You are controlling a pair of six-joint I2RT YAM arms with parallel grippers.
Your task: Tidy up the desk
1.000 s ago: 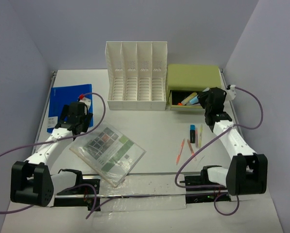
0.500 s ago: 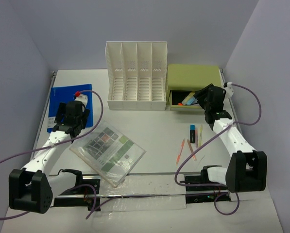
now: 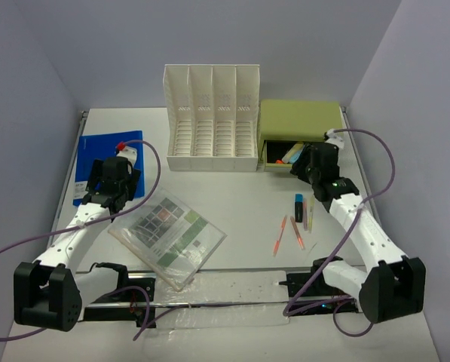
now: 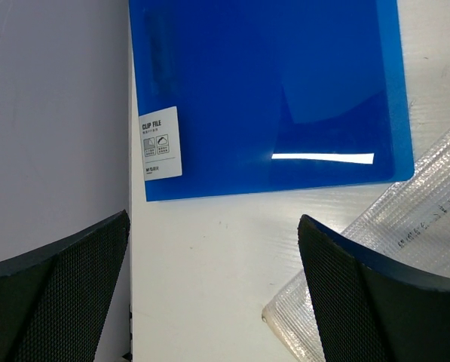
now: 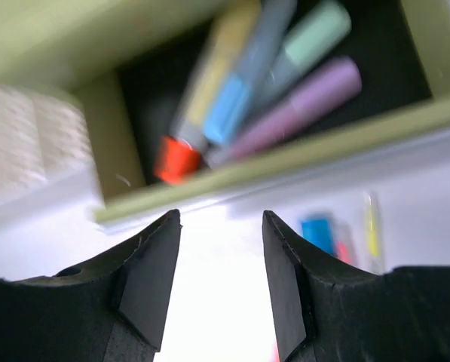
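The white desk (image 3: 243, 194) carries a blue clip file (image 3: 104, 153) at the far left and a clear plastic sleeve (image 3: 168, 236) holding a printed sheet at the near left. My left gripper (image 3: 111, 179) is open and empty, above the clip file's near edge. In the left wrist view it (image 4: 213, 219) frames bare desk, with the clip file (image 4: 270, 98) ahead and the sleeve's corner (image 4: 375, 264) at the right. My right gripper (image 3: 309, 169) is open and empty just in front of the green drawer box's open drawer (image 3: 285, 157). In the right wrist view it (image 5: 221, 214) points at several markers (image 5: 273, 83) in the drawer.
A white slotted file rack (image 3: 212, 117) stands at the back centre, and the green drawer box (image 3: 300, 121) stands to its right. A blue marker (image 3: 298, 207), a yellow pen (image 3: 310, 210) and orange pens (image 3: 280, 235) lie loose on the desk at the right. Grey walls close in both sides.
My right gripper has drawn back from the drawer, leftward and toward the near side, and is still open. My left gripper shifted slightly toward the clip file, then held still.
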